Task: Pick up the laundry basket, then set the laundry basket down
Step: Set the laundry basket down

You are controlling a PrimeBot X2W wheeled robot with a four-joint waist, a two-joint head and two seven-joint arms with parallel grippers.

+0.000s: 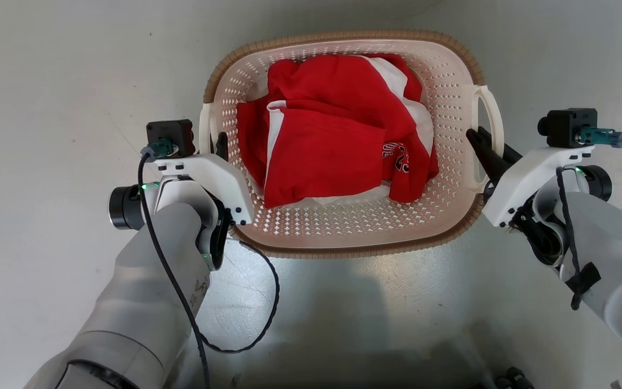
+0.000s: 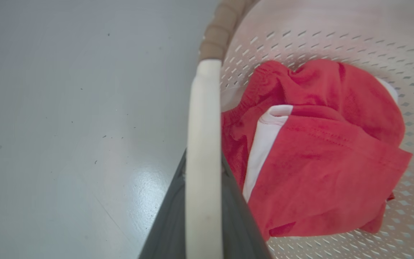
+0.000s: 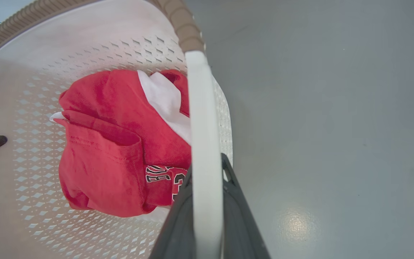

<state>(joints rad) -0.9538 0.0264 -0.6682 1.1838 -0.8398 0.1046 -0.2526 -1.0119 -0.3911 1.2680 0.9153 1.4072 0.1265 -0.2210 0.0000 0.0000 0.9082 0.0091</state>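
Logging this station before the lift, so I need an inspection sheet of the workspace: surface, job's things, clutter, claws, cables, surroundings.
Surface: glossy grey floor, few specks.
Job's things: laundry basket holding red and white clothes.
Clutter: white item with a printed QR label beyond the basket.
Claws: left claw shut on left handle; right claw shut on right handle.
Cables: black cable loops off left arm above floor.
Surroundings: dark object at bottom edge, unidentifiable.
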